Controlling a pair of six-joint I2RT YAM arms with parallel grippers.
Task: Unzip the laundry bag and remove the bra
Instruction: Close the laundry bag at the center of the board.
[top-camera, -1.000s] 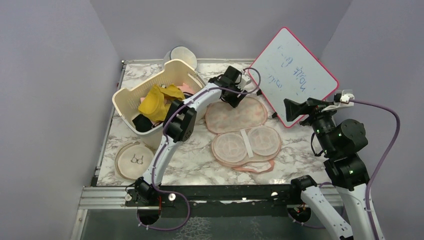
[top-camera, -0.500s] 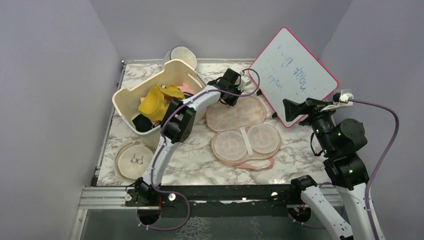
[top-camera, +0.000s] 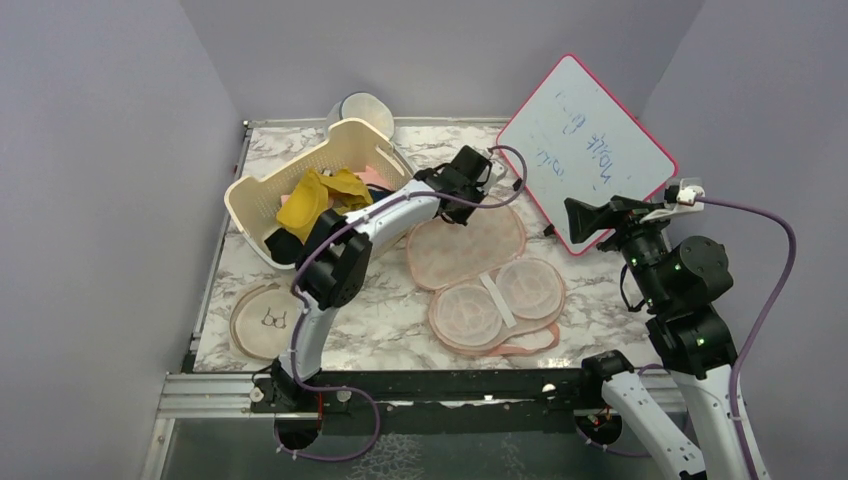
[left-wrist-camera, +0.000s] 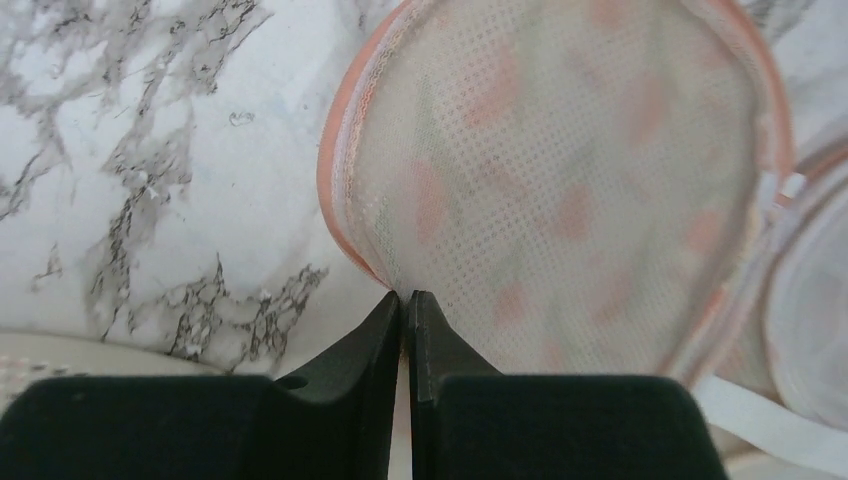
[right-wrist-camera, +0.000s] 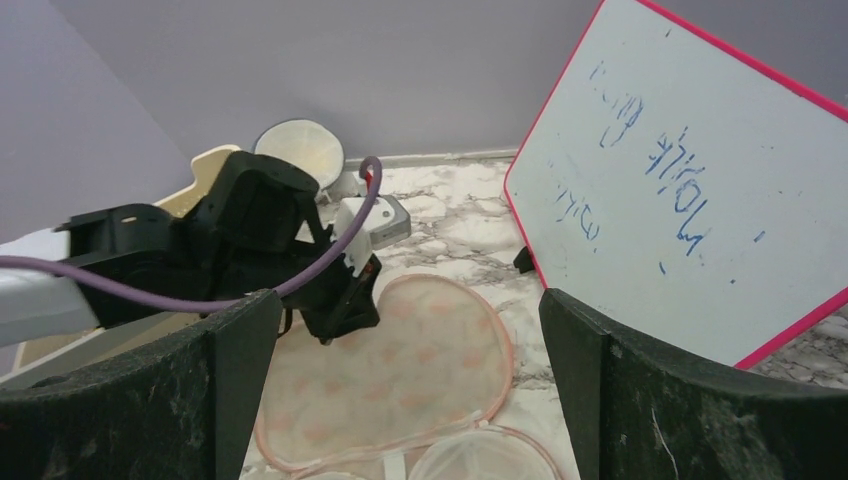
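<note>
The peach printed laundry bag (top-camera: 465, 245) lies spread flat on the marble table, and its other half with two mesh domes (top-camera: 497, 303) sits nearer me. My left gripper (top-camera: 450, 212) is shut, pinching the bag's pink-edged rim at the far left lobe (left-wrist-camera: 405, 297). The right wrist view shows the same pinch (right-wrist-camera: 330, 333). A mustard-yellow bra (top-camera: 308, 203) lies in the cream basket. My right gripper (top-camera: 580, 217) hangs open above the table's right side, and nothing sits between its fingers (right-wrist-camera: 240, 390).
A cream slotted basket (top-camera: 250, 190) holding clothes stands at the back left, with a round white case (top-camera: 362, 108) behind it. A pink-framed whiteboard (top-camera: 588, 150) leans at the back right. A round cream disc with a bra drawing (top-camera: 268, 320) lies at the near left.
My left gripper has shut on the bag's rim. The bag has since slid and turned slightly toward me and to the right. The right arm has stayed still.
</note>
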